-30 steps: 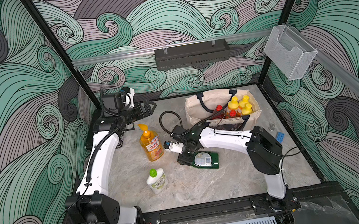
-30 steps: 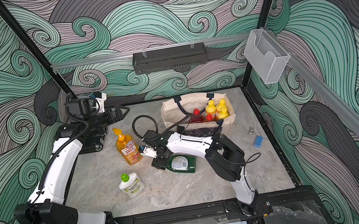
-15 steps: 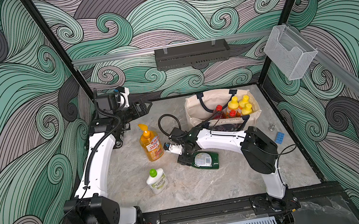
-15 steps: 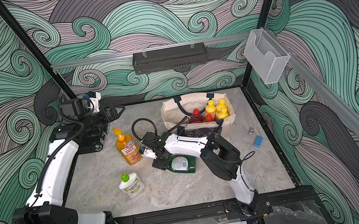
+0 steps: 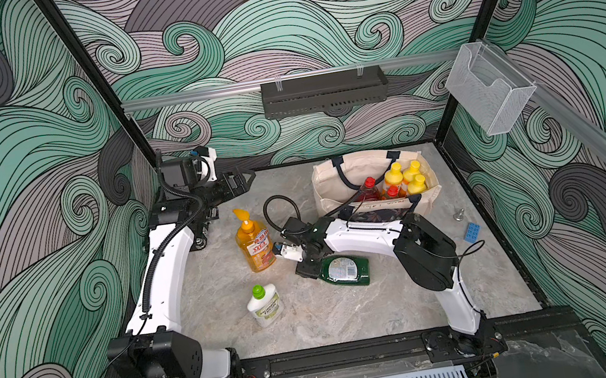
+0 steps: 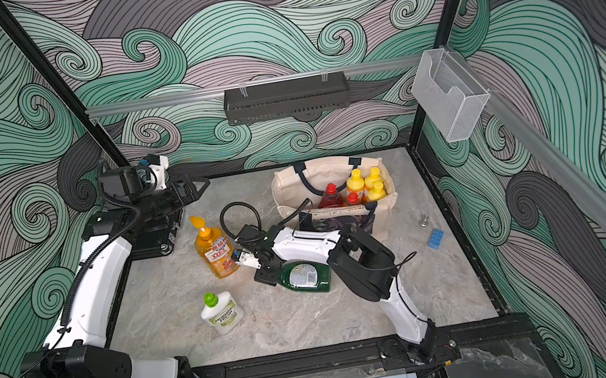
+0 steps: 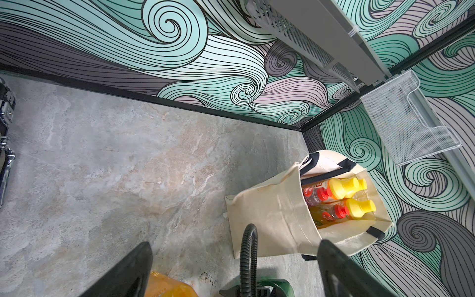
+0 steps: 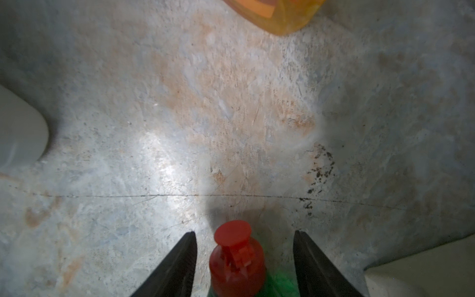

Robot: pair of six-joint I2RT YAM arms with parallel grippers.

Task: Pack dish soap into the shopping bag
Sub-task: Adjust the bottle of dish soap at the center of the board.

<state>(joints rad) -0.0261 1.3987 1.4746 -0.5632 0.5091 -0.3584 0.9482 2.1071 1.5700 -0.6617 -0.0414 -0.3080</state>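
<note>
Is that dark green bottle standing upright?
No, the dark green bottle lies on its side on the table.

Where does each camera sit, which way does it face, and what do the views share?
Top views: high at the front, looking down on the table; left arm and right arm show.
Left wrist: raised, facing the tote; the left fingers show, spread.
Right wrist: low, facing the table; the right fingers flank the red cap of the dark green bottle.
Shared: all catch the orange pump bottle.

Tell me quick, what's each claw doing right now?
Left claw: open, empty.
Right claw: open, straddling the dark green bottle at its red cap, not gripping yet.
</note>
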